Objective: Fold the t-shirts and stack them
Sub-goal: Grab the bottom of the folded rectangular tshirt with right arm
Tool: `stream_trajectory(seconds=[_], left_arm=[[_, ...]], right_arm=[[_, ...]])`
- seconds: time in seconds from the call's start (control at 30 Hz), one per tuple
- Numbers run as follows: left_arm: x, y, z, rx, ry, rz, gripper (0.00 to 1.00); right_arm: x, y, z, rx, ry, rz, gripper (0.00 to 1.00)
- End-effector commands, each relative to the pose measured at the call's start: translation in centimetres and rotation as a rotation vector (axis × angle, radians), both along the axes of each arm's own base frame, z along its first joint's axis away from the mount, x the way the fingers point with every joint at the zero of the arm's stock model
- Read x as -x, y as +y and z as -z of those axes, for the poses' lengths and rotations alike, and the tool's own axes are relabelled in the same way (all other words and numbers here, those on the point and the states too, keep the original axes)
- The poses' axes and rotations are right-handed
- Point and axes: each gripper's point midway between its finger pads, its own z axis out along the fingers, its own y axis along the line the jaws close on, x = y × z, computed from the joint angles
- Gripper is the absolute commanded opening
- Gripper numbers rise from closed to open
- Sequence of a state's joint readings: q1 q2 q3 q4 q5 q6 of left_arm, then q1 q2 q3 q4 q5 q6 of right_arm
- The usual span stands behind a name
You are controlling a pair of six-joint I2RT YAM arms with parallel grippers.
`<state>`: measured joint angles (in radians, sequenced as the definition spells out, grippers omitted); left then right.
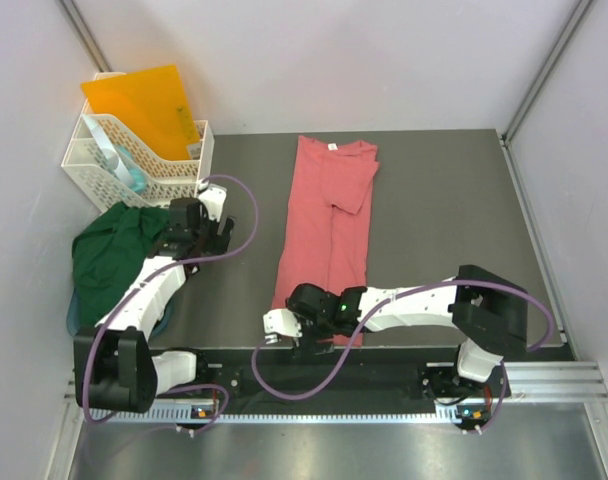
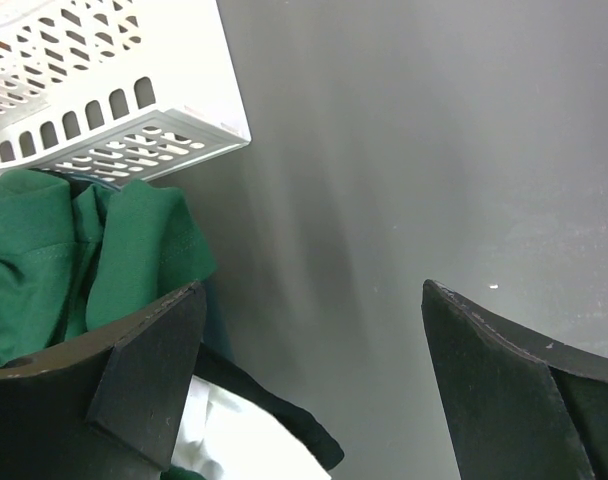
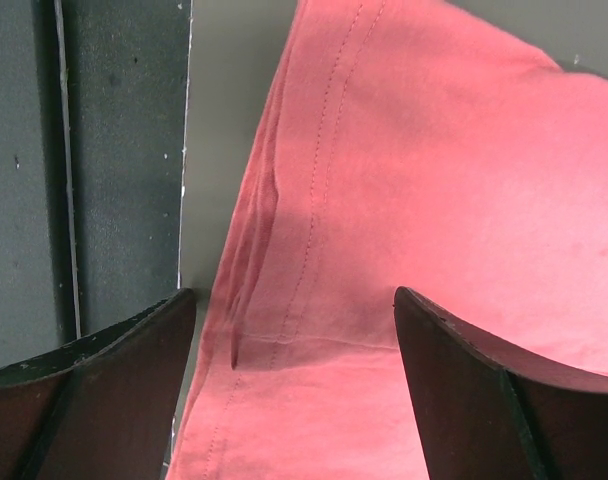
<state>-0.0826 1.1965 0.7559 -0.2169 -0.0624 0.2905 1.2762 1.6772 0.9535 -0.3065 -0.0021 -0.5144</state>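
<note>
the salmon-pink t-shirt lies mid-table, folded lengthwise into a long strip, with its neck label far and its hem at the near edge. it is soft, light and limp, so it probably sags unless pinched through all layers at a hem corner. the right gripper hangs over that near left edge, jaws wide, holding nothing. the dark green t-shirt sits crumpled just beside the white basket. the left gripper gapes empty next to it over bare table.
</note>
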Motion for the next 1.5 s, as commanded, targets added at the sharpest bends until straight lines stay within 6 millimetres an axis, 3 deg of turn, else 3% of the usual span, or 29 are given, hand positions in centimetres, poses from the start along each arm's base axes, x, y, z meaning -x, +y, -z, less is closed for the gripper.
stream_trajectory(seconds=[0.0, 0.13, 0.23, 0.37, 0.63, 0.77, 0.97, 1.07, 1.1, 1.13, 1.23, 1.47], left_arm=[[-2.1, -0.3, -2.6, 0.020, -0.095, 0.012, 0.93], [-2.3, -0.3, -2.4, 0.021, -0.090, 0.011, 0.93], [-2.5, -0.2, -2.4, 0.017, -0.092, 0.013, 0.93], [-2.8, 0.1, -2.5, 0.009, -0.096, 0.018, 0.93], [-3.8, 1.3, -3.3, 0.007, -0.110, 0.005, 0.93], [-4.3, 1.1, -3.6, 0.025, -0.117, 0.020, 0.93], [-4.5, 1.0, -3.8, 0.022, -0.119, 0.032, 0.93], [-4.6, 1.0, -3.7, 0.022, -0.118, 0.040, 0.93], [-4.7, 0.9, -3.6, 0.022, -0.116, 0.043, 0.93], [-4.7, 0.9, -3.6, 0.022, -0.116, 0.043, 0.93], [-4.9, 0.7, -3.7, 0.032, -0.117, 0.049, 0.93], [-5.1, 0.4, -4.6, 0.051, -0.129, 0.050, 0.93]], right_arm=[[0.4, 0.7, 0.3, -0.031, 0.011, 0.003, 0.80], [0.4, 0.6, 1.1, -0.018, 0.014, 0.007, 0.77], [0.5, 0.6, 1.5, -0.013, 0.025, 0.010, 0.66], [0.9, 0.0, 2.0, 0.006, 0.042, 0.008, 0.42], [2.6, -1.6, 2.9, 0.059, 0.081, -0.038, 0.19], [2.4, -1.5, 2.7, 0.068, 0.064, -0.055, 0.01], [1.6, -1.9, 0.5, 0.101, -0.005, -0.124, 0.00], [0.6, -2.1, -1.6, 0.118, -0.048, -0.167, 0.00], [-0.1, -1.4, -3.2, 0.099, -0.079, -0.197, 0.00], [-0.9, -2.4, -3.6, 0.144, -0.095, -0.189, 0.00], [-2.6, -2.7, -5.7, 0.166, -0.124, -0.192, 0.00], [-6.4, -2.9, -8.4, 0.188, -0.217, -0.166, 0.00]])
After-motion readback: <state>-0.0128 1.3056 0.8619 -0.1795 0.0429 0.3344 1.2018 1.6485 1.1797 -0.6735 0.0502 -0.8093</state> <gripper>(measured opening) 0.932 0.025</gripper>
